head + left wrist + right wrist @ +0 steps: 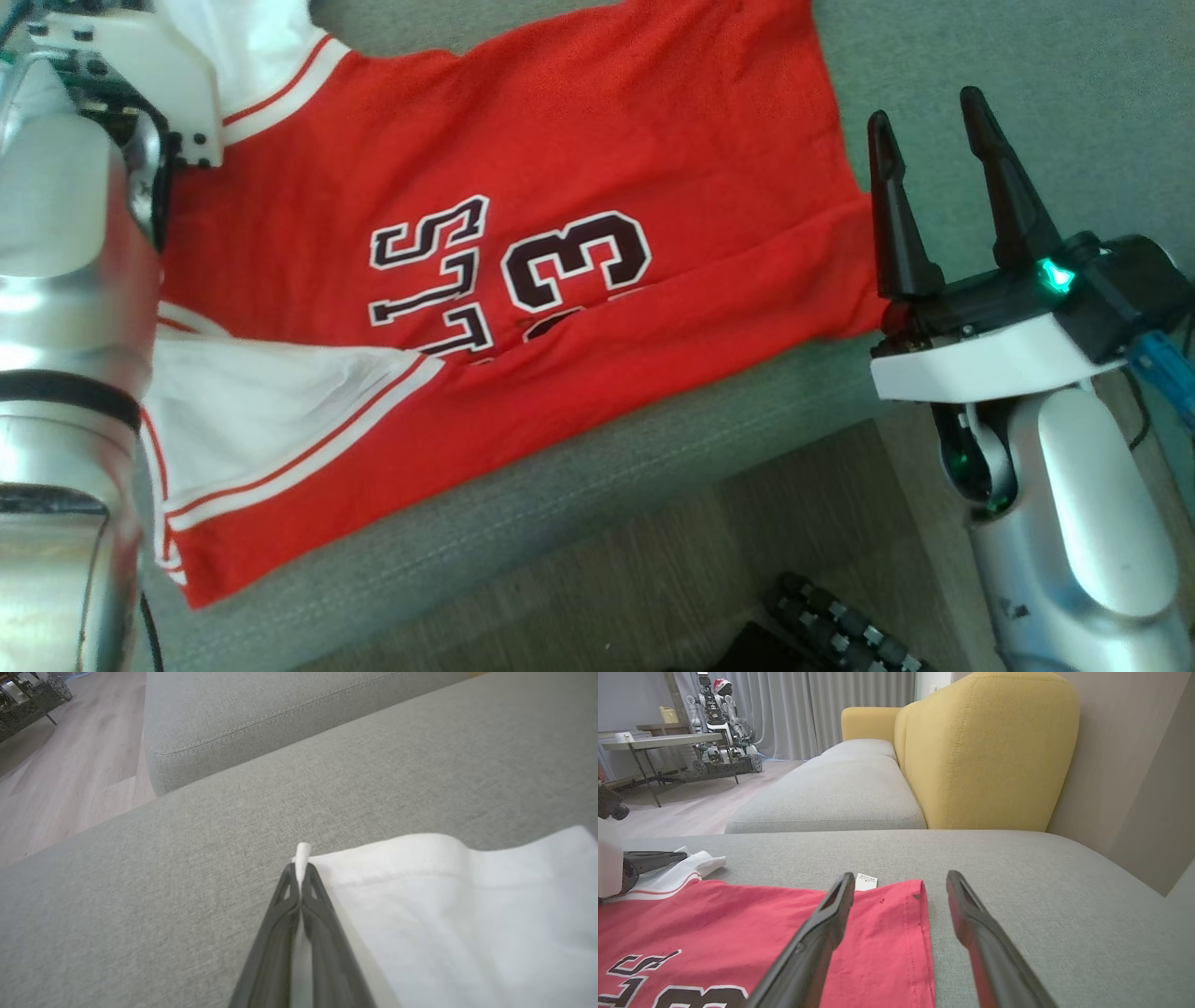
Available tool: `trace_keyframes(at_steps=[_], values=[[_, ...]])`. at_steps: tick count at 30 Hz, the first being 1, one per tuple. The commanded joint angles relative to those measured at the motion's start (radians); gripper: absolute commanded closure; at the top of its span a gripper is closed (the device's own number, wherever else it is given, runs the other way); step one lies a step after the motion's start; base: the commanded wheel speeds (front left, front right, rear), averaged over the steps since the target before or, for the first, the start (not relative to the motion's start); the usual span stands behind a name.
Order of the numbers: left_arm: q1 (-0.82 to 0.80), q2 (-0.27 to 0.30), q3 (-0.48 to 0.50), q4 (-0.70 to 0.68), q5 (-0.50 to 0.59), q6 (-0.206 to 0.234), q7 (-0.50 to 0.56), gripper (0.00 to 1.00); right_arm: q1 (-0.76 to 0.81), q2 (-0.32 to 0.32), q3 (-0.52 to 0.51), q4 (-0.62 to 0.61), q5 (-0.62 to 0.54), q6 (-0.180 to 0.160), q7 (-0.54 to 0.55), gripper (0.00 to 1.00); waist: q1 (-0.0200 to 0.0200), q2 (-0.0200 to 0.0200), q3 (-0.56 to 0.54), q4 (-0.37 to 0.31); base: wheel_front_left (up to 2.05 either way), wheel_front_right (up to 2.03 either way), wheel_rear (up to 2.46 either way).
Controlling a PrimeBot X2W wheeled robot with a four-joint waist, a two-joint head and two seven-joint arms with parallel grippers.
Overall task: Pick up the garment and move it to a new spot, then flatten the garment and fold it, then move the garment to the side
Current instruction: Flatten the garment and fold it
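The red fabric jersey (579,140), with white sleeves, red-striped cuffs and a dark, white-edged 3 on its front, lies spread on the grey woven sofa seat (1027,56). There are some folds near its lower edge. Its hem points to the robot's right and its sleeves to the left.

The left gripper (301,870) is closed tight on the edge of 1 white sleeve (467,914). A small tip of white cloth stands out between the 2 dark fingertips. In the head view the silver left forearm (65,280) reaches up along the left edge, and its white wrist housing is above that sleeve.

The right gripper (924,107) has its 2 fingers wide apart and holds nothing. It is low, just beside the jersey's hem, with fingers pointing away from the robot. In the right wrist view 1 finger is over the red cloth and the other over bare seat.

Behind the seat stands a yellow padded backrest (985,751). A pale wooden floor (653,579) lies in front of the sofa.
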Motion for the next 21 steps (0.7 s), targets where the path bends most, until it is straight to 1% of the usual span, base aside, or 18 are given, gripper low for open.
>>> trace_keyframes(at_steps=[1,5,8,10,13,16,21], values=[[-0.033,0.025,0.011,-0.01,-0.014,-0.003,-0.033,1.0,-0.021,0.009,0.011,-0.023,-0.014,0.0,-0.006,0.0,-0.0001,0.0,-0.004,0.015,0.0,0.0,0.0],[-0.038,0.009,0.021,-0.013,-0.034,-0.003,-0.087,1.0,-0.038,0.009,0.009,0.006,-0.013,0.0,-0.006,0.0,-0.0001,0.0,-0.011,0.037,0.0,0.0,0.0],[-0.035,-0.01,0.038,-0.038,-0.064,-0.009,-0.128,1.0,-0.082,0.009,0.005,0.055,-0.01,0.0,-0.006,0.0,-0.0001,0.0,-0.02,0.061,0.0,0.0,0.0],[-0.024,-0.022,0.042,-0.07,-0.076,-0.016,-0.145,1.0,-0.125,-0.004,0.0,0.101,0.005,0.0,0.006,0.0,-0.0001,0.0,-0.026,0.083,0.0,0.0,0.0],[0.004,-0.039,0.05,-0.136,-0.095,-0.021,-0.154,1.0,-0.206,-0.053,0.012,0.175,0.048,0.0,0.072,0.0,-0.0001,0.0,-0.032,0.118,0.0,0.0,0.0],[0.041,-0.056,0.055,-0.243,-0.107,-0.026,-0.156,1.0,-0.295,-0.126,0.048,0.254,0.085,0.0,0.141,0.0,-0.0001,0.0,-0.025,0.153,0.0,0.0,0.0],[0.111,-0.075,0.047,-0.385,-0.108,-0.029,-0.156,1.0,-0.432,-0.225,0.088,0.432,0.143,0.0,0.257,0.0,-0.0001,0.0,-0.004,0.199,0.0,0.0,0.0]])
